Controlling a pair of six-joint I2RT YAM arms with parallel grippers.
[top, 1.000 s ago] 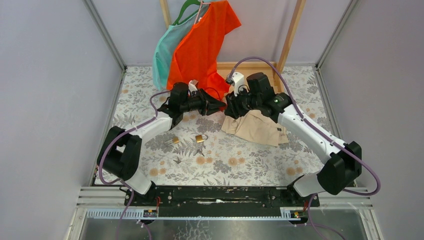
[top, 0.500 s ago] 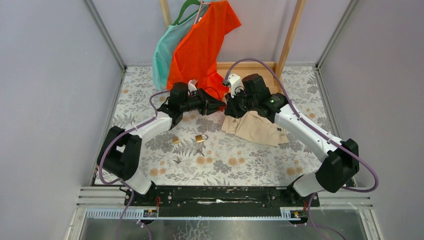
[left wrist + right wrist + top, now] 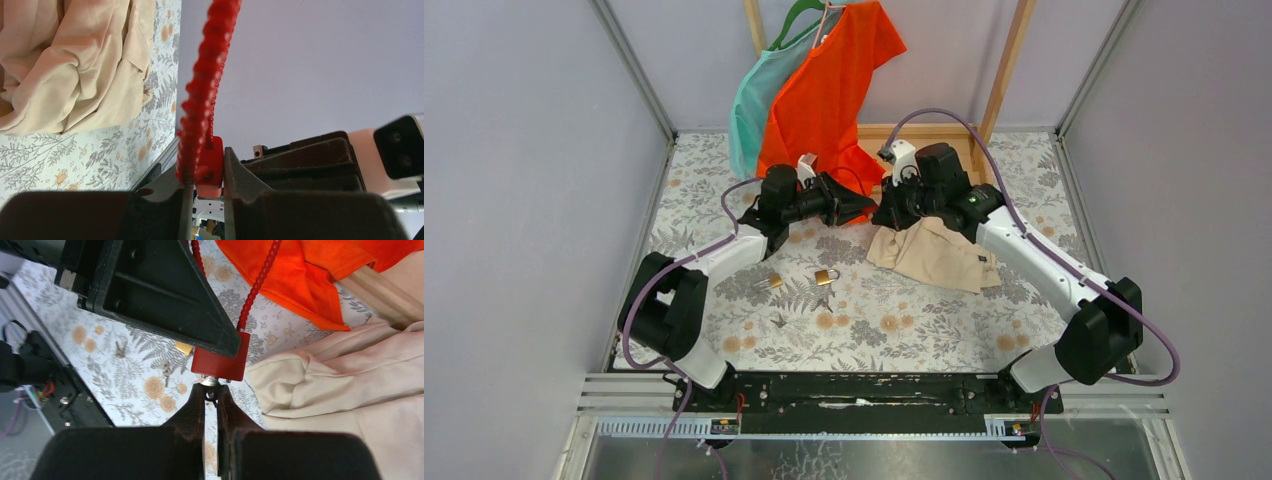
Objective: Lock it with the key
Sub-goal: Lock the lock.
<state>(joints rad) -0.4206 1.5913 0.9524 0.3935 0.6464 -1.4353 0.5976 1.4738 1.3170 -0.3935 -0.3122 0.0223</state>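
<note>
A red cable lock (image 3: pixel 218 362) with a ribbed red cable (image 3: pixel 204 80) is held in the air between both arms, above the floral table. My left gripper (image 3: pixel 209 186) is shut on the red lock body (image 3: pixel 210 167); in the top view it (image 3: pixel 862 207) points right. My right gripper (image 3: pixel 211 390) is shut on a small silver key (image 3: pixel 212 383) whose blade sits in the lock's underside. In the top view the right gripper (image 3: pixel 886 212) meets the left one tip to tip.
Two brass padlocks (image 3: pixel 826 275) (image 3: pixel 769 283) and loose keys (image 3: pixel 779 320) lie on the floral table (image 3: pixel 904 320). A beige cloth (image 3: pixel 939 255) lies under the right arm. An orange shirt (image 3: pixel 824 90) and a teal one (image 3: pixel 759 100) hang at the back by wooden posts (image 3: pixel 1007 70).
The right wrist has shifted slightly sideways and rotated; the left gripper has lifted a little. The left stays closed on the lock; the right has just closed on the key.
</note>
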